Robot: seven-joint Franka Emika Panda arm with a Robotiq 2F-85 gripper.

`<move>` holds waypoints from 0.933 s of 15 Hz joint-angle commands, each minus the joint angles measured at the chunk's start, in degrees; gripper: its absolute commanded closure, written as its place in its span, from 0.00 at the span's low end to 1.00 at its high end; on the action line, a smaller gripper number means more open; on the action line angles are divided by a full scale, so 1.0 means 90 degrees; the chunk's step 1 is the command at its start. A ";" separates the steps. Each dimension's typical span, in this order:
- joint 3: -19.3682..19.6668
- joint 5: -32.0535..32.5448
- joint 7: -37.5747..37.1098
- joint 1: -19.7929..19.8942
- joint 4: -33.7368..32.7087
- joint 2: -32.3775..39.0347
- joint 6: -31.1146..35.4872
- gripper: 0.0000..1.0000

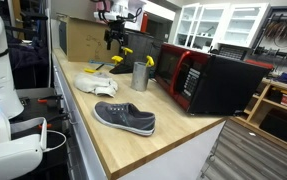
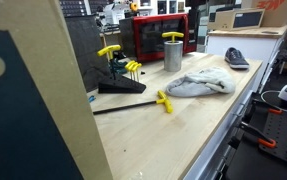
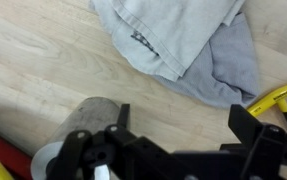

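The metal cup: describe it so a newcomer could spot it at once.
On the wooden counter, by the red microwave, stands a cylindrical metal cup. Unlike the grey cloth and shoe nearby, it is upright and holds a yellow-handled tool.

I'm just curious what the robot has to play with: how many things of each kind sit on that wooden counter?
Shoe: 1
Cloth: 1
Metal cup: 1
Microwave: 1
Cardboard box: 1
Rack of yellow-handled tools: 1
Yellow-handled tool in the cup: 1
Yellow-handled tool lying flat: 1
Total: 8
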State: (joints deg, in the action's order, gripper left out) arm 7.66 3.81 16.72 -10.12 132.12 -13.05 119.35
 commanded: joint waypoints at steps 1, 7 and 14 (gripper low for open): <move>-0.0202 -0.0456 0.0308 0.0381 -0.0528 0.0027 -0.0614 0.00; -0.0178 -0.0657 0.0856 0.0643 -0.0909 -0.0005 -0.0692 0.00; -0.0321 -0.0365 0.0628 0.0733 -0.0616 -0.0075 -0.0258 0.00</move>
State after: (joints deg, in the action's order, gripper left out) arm 6.48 -0.78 22.64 -4.94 125.15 -13.14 115.14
